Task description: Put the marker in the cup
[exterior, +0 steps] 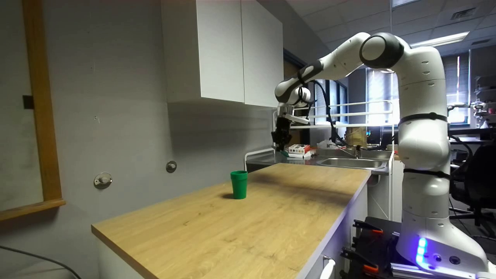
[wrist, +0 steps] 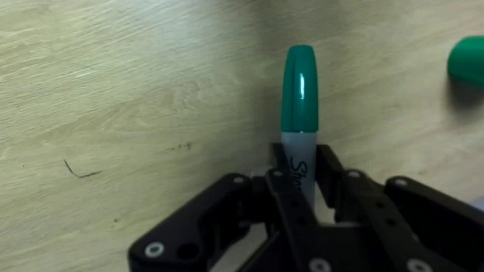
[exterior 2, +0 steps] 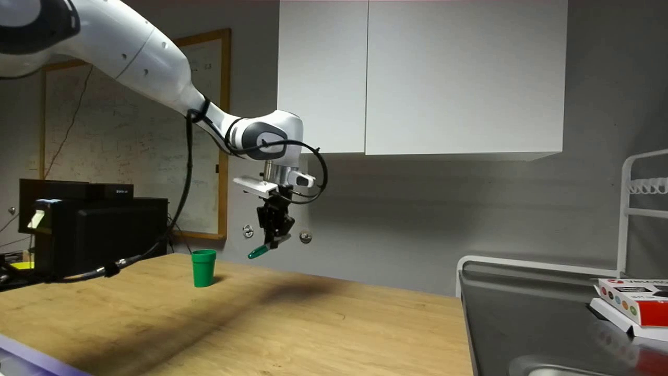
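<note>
Claw (wrist: 300, 162) closed down to width of marker (wrist: 300, 98), gripping white barrel. Marker held above desk (exterior 2: 365, 324), slanted, green cap jutting free and lower; grip probably meant to leave cap end for entry, but steeper tilt seems needed. Cup (exterior 2: 203, 269) upright on desk, off to side, mouth up; rim likeliest snag. Farther: wall cupboard (exterior 2: 464, 78) behind, higher; box (exterior 2: 629, 300) beyond desk, probably no hindrance.

One green-capped Sharpie marker (wrist: 300, 124), one green tapered cup (exterior: 239, 185) and one Robotiq gripper (wrist: 300, 156) are showing; two white cabinet doors (exterior 2: 464, 78), one wood-grain countertop (exterior: 248, 228), one wood-framed whiteboard (exterior 2: 130, 136) and one sink (exterior: 352, 163) are appearing.
</note>
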You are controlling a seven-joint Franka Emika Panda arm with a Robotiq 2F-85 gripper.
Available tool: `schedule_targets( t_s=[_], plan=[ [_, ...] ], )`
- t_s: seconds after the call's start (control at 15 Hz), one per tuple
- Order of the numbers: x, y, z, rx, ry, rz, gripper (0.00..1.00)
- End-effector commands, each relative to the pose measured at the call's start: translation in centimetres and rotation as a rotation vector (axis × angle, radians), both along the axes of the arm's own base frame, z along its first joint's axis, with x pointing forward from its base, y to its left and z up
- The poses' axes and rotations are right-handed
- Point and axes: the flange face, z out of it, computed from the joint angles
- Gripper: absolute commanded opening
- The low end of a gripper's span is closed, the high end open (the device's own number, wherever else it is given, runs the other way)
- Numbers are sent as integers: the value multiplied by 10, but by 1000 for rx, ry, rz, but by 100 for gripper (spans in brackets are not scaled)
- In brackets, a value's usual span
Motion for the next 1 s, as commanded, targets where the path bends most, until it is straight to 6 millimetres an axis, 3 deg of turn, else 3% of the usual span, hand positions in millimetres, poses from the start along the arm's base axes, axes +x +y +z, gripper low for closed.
schedule_targets(
  t_s=[0.0, 0.2, 0.4, 0.87, 0.93],
  plan=[
    [-7, 39, 44, 42, -133, -120, 6],
    [-1, 78, 71, 32, -241, -162, 6],
    [5, 125, 82, 14, -328, -173, 6],
    [9, 212, 63, -25, -413, -134, 6],
    [3, 232, 52, -30, -415, -124, 6]
  ],
)
